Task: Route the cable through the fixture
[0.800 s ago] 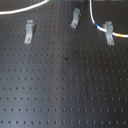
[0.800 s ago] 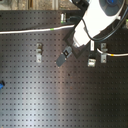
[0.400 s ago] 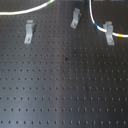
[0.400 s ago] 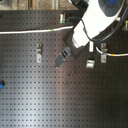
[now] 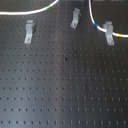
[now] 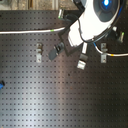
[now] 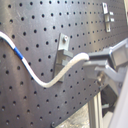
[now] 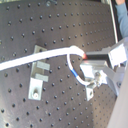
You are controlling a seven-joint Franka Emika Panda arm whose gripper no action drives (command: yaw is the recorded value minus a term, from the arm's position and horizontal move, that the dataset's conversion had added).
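The white cable (image 5: pixel 30 11) runs along the board's far edge with a green band, leaves the first exterior view's top, and returns past a blue band to the right clip (image 5: pixel 107 31). In the second exterior view the cable (image 6: pixel 30 31) runs from the left under the white arm's hand (image 6: pixel 75 37). My gripper (image 7: pixel 95 62) is shut on the cable (image 7: pixel 55 77), next to a metal clip (image 7: pixel 62 47). In the second wrist view the gripper (image 8: pixel 92 62) holds the cable (image 8: pixel 50 54) just over a clip (image 8: pixel 37 70). The gripper is out of the first exterior view.
The black perforated board (image 5: pixel 65 90) carries three metal clips: left (image 5: pixel 29 31), middle (image 5: pixel 75 17) and right, the middle one set farther back. The arm hides the middle clip in the second exterior view. A small blue object (image 6: pixel 1 84) sits at the second exterior view's left edge.
The hand has shifted slightly up and left in the second exterior view. The cable's lay on the board has hardly changed.
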